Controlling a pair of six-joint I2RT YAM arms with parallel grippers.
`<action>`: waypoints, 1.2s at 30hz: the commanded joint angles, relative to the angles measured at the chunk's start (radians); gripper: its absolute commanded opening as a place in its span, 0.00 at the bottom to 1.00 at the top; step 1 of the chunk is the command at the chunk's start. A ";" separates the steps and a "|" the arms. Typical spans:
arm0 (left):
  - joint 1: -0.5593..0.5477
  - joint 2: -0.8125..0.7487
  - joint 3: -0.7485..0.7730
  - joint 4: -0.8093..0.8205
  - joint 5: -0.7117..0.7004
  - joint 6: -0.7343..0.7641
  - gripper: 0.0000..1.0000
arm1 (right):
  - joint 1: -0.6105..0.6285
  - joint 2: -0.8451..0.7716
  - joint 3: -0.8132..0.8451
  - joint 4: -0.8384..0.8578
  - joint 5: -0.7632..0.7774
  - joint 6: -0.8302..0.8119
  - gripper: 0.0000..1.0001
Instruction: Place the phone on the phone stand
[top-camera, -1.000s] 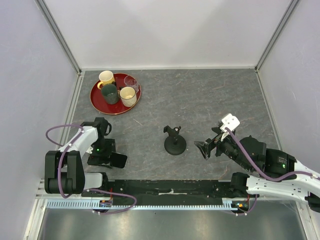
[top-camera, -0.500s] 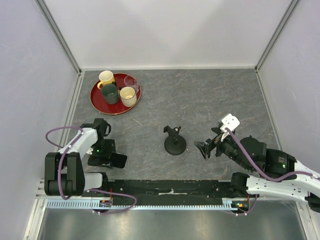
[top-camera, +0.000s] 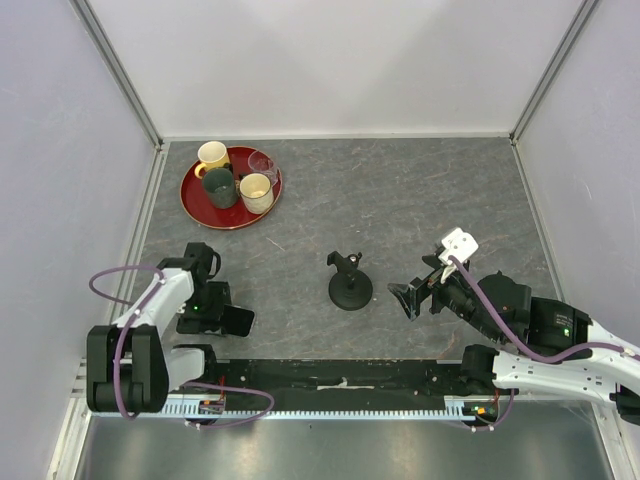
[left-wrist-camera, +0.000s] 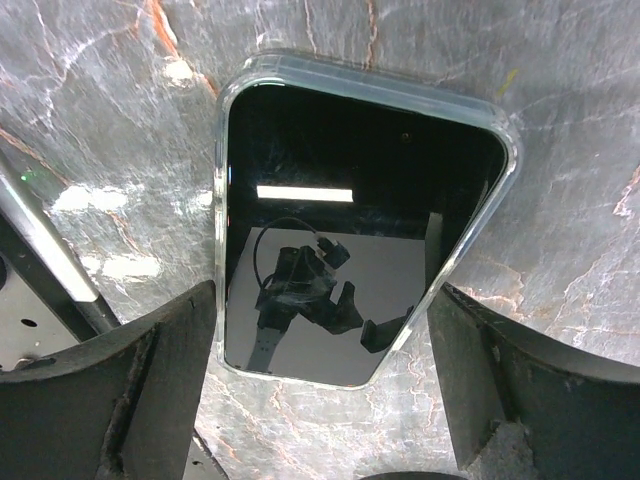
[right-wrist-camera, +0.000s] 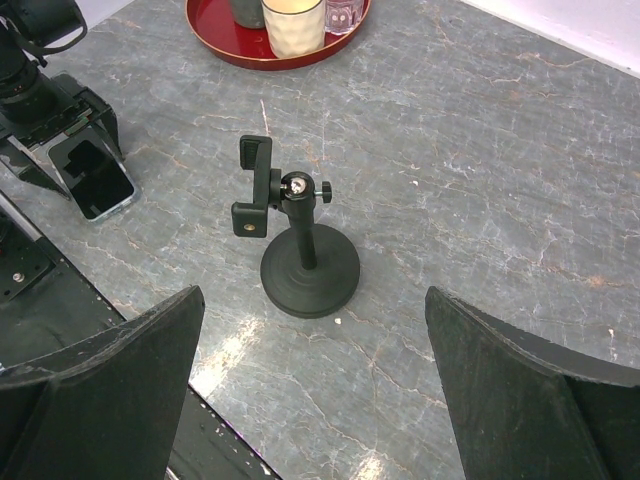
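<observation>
The phone (left-wrist-camera: 350, 210) lies flat, screen up, on the grey table at the near left; it also shows in the top view (top-camera: 238, 320) and the right wrist view (right-wrist-camera: 92, 178). My left gripper (left-wrist-camera: 322, 310) hangs low over its near end, open, with one finger (left-wrist-camera: 150, 380) on each side of the phone, not closed on it. In the top view the left gripper (top-camera: 205, 308) is just left of the phone. The phone stand (top-camera: 350, 285) stands upright mid-table with its clamp empty (right-wrist-camera: 305, 265). My right gripper (top-camera: 408, 298) is open and empty to the right of the stand.
A red round tray (top-camera: 200, 207) with mugs and a glass sits at the far left; it also shows in the right wrist view (right-wrist-camera: 215, 35). The black base rail (top-camera: 340, 375) runs along the near edge. Side walls close in the table.
The left arm's elbow and cable have shifted slightly toward the near edge. The left gripper stays over the phone. The right arm, phone and stand have not moved.
</observation>
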 joint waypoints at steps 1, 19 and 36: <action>0.002 -0.034 -0.062 0.032 -0.034 -0.033 0.85 | 0.006 0.002 -0.002 0.027 0.000 -0.005 0.98; 0.002 -0.111 -0.094 0.070 -0.009 -0.046 0.76 | 0.006 -0.006 -0.002 0.027 0.003 -0.001 0.98; 0.002 -0.321 -0.177 0.203 0.007 0.055 0.02 | 0.004 0.008 -0.001 0.026 0.001 0.010 0.98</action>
